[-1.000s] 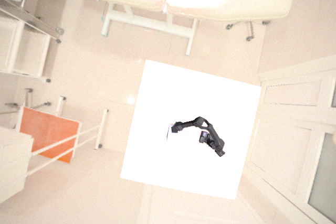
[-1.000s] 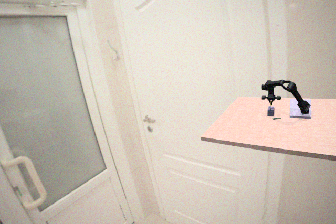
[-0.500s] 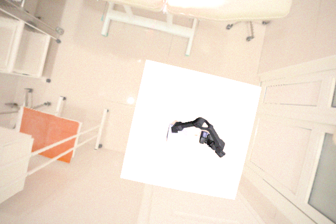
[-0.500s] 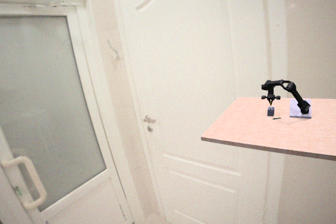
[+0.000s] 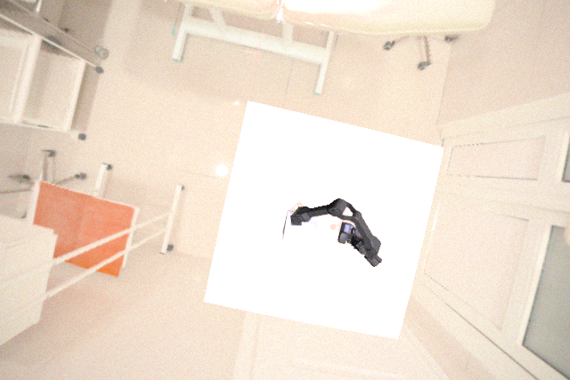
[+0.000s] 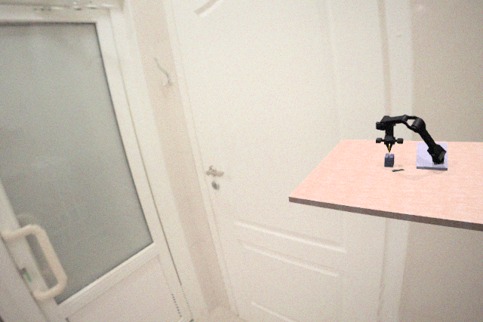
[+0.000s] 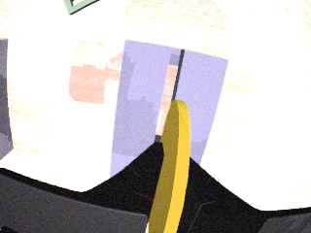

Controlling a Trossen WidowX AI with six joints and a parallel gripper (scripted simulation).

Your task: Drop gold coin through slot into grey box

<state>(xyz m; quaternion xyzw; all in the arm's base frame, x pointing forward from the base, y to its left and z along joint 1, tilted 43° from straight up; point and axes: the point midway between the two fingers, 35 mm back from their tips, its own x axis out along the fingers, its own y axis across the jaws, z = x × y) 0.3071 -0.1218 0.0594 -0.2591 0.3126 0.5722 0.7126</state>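
Note:
My gripper (image 6: 389,150) (image 7: 163,151) is shut on the gold coin (image 6: 389,147) (image 7: 183,146), which stands on edge between the fingertips, pointing down. The closed box (image 6: 389,161) (image 7: 205,87) is below the gripper, looking blue-grey. Its narrow slot (image 7: 170,87) runs away from the camera in the wrist view, roughly in line with the coin. The coin's far end overlaps the slot's right side there; the fingers hide the slot's near end. The coin appears above the lid, but the exact gap is unclear. The dark-green holder (image 6: 398,170) (image 7: 71,11) lies empty beside the box.
The arm's base stands on a pale plate (image 6: 423,159) at the right of the tabletop (image 6: 351,185) in the exterior view. The top view is overexposed over the tabletop (image 5: 294,146), so the holder cannot be made out there. The tabletop's front edge lies beyond the holder.

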